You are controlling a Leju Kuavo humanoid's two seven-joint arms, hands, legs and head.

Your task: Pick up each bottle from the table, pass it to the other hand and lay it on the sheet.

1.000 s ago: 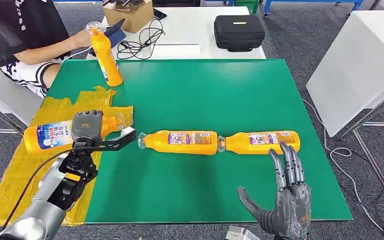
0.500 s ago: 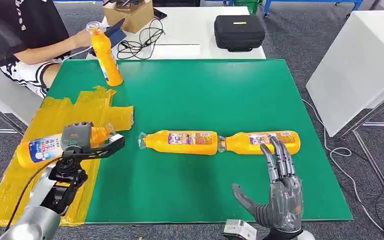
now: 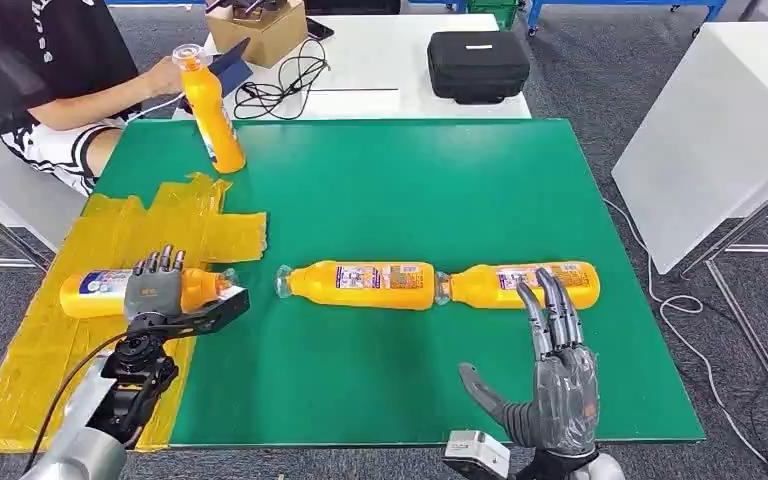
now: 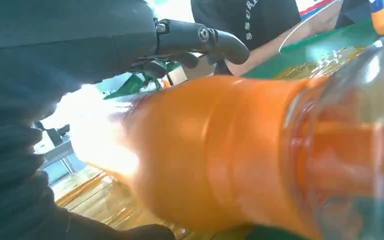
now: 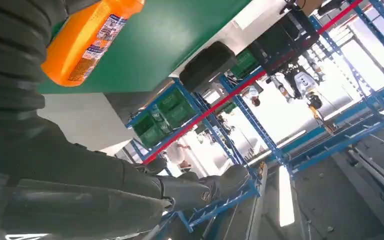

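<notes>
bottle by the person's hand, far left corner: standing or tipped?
Standing. The bottle is upright on the green table, cap up, a person's hand beside it.

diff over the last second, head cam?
The left hand brought its orange bottle down; it now lies on the yellow sheet with the fingers lifting off it. The right hand crept toward the right-hand lying bottle. That bottle, the middle bottle and the person's upright bottle stayed put.
</notes>
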